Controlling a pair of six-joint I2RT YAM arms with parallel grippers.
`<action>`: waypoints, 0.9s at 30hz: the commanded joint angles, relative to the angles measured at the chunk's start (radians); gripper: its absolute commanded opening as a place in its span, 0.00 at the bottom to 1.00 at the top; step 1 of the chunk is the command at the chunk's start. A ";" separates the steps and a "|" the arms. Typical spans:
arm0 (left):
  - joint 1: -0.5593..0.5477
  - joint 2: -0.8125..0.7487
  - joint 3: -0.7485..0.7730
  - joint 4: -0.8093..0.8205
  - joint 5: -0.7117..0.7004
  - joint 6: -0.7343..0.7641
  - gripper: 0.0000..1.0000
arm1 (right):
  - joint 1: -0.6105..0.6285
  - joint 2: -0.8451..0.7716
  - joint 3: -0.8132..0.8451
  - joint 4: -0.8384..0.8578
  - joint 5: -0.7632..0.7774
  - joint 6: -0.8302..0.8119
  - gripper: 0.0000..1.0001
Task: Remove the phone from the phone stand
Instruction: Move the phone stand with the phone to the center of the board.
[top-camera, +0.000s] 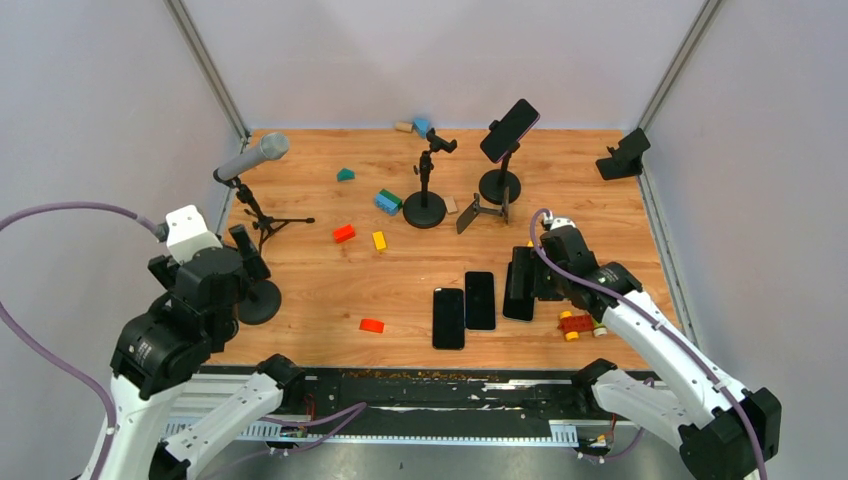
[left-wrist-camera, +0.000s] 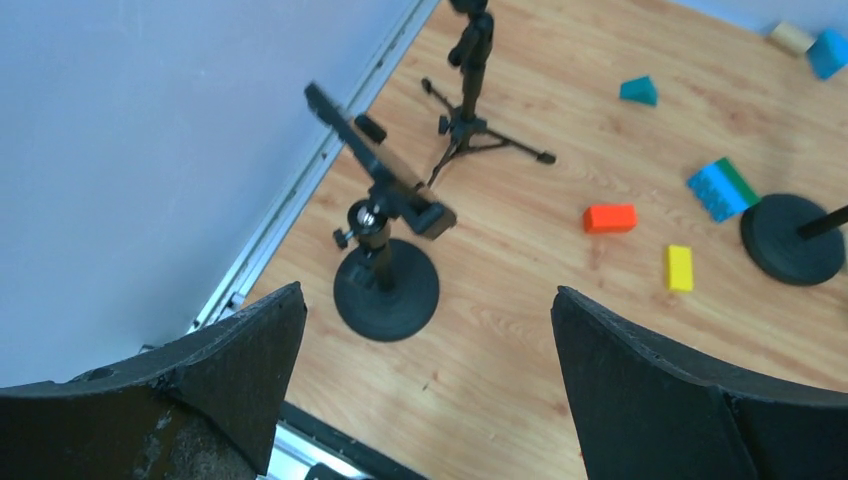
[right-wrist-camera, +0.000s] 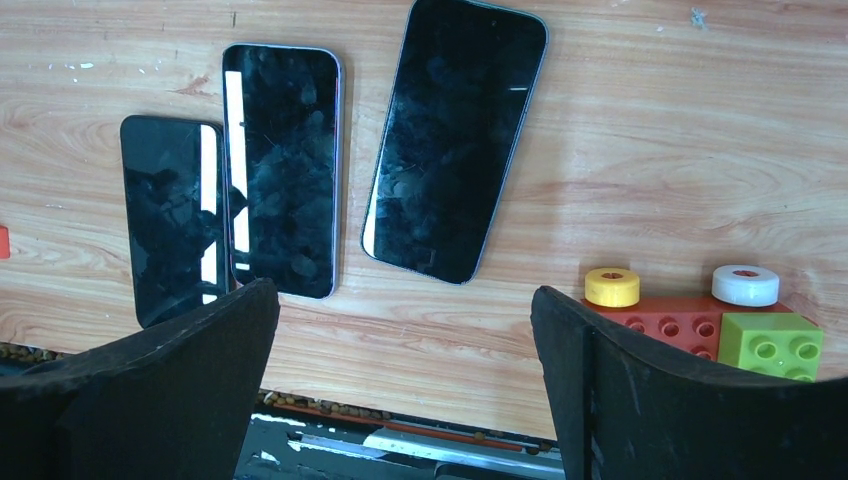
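Observation:
A dark phone (top-camera: 510, 130) is clamped tilted on a phone stand (top-camera: 499, 186) at the back right of centre. Three dark phones lie flat near the front edge: a left one (top-camera: 448, 318) (right-wrist-camera: 170, 215), a middle one (top-camera: 480, 300) (right-wrist-camera: 282, 170) and a right one (top-camera: 519, 290) (right-wrist-camera: 455, 135). My right gripper (top-camera: 535, 280) (right-wrist-camera: 405, 385) is open and empty, low over the table at the right end of the flat phones. My left gripper (top-camera: 243, 262) (left-wrist-camera: 425, 390) is open and empty at the left, above an empty clamp stand (left-wrist-camera: 385, 200) on a round base (top-camera: 258, 300).
A microphone (top-camera: 255, 157) on a tripod (left-wrist-camera: 470, 120) stands at back left. Another empty stand (top-camera: 425, 205) and a small folding stand (top-camera: 478, 212) are mid-back. A black holder (top-camera: 623, 155) sits far right. Coloured blocks lie about, with a red-green block cluster (right-wrist-camera: 720, 320) by my right gripper.

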 joint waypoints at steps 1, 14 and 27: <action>0.002 -0.107 -0.129 -0.034 -0.004 -0.073 0.98 | 0.005 0.009 0.024 0.036 -0.015 -0.014 0.99; 0.000 -0.181 -0.374 0.189 0.013 -0.012 0.94 | 0.005 0.025 0.023 0.044 -0.044 -0.020 0.98; 0.002 -0.155 -0.440 0.246 -0.155 -0.109 1.00 | 0.005 0.067 0.033 0.047 -0.062 -0.034 0.97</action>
